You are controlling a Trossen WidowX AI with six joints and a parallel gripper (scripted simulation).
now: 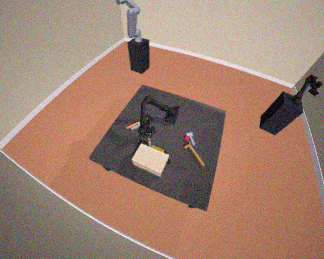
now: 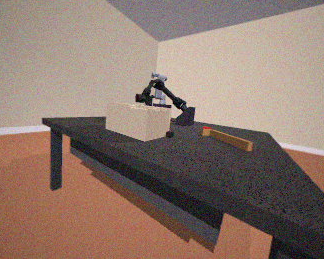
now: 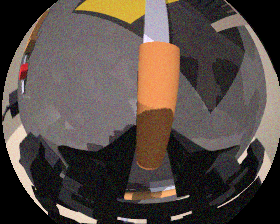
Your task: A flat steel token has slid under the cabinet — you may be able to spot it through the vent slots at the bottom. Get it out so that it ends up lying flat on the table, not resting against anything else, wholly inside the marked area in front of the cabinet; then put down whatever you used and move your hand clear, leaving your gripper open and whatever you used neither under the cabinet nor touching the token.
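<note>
The pale cabinet [image 1: 150,158] [image 2: 138,122] stands on the dark table. A strip of the yellow marked area [image 1: 159,149] [image 3: 117,9] shows beside it, on the arm's side. My gripper [image 1: 148,134] [image 3: 151,129] is shut on the orange handle of a tool [image 1: 149,141] [image 3: 159,75]. The tool's flat grey blade points away from the gripper, and its far end runs out of the wrist view beside the yellow. The fingertips are hidden behind the cabinet in the exterior view. I cannot see the steel token in any view, nor whether the blade touches anything.
An orange and pale tool [image 1: 133,126] lies on the other side of the arm. A grey-headed item with a red part [image 1: 187,138] and a long wooden T-shaped piece [image 1: 195,156] [image 2: 231,140] lie to the right. A small dark object [image 2: 169,134] is beside the cabinet.
</note>
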